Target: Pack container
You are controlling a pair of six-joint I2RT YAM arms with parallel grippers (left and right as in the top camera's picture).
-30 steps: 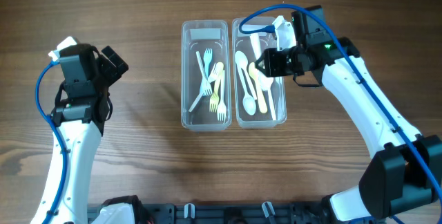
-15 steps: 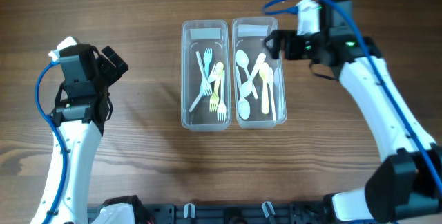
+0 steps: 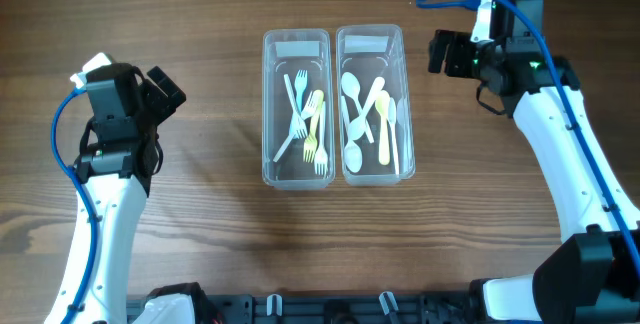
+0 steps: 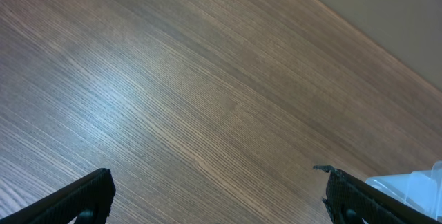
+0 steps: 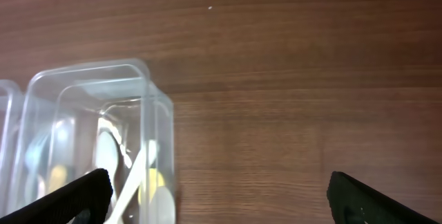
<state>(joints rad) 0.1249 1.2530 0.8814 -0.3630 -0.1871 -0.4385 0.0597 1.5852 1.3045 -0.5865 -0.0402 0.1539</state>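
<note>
"Container check: where is the spoon container (image 3: 370, 34), and what's in it?" asks my supervisor.

"It sits in the middle of the table (image 3: 200, 214), its long side touching the fork container (image 3: 296, 36) just to its left. Spoons (image 3: 355, 99) lie inside it and forks (image 3: 308, 124) fill its neighbour. I see no loose cutlery around it."

"So which step am I looking at?"

"I judge the loading done, or close to it. My right gripper (image 3: 438, 52) hovers just off the spoon container's far right corner, jaws spread wide and empty. Its wrist camera shows that corner and wood grain between the fingers."

"And the other arm?"

"My left gripper (image 3: 172, 89) sits well to the left of the spoon container, also wide open with nothing in it, looking down at wood."

"Next move?"

"If a lid is wanted, I have to find one first, and none is in view. Otherwise I'd draw both arms away from the spoon container and call it packed."
</note>
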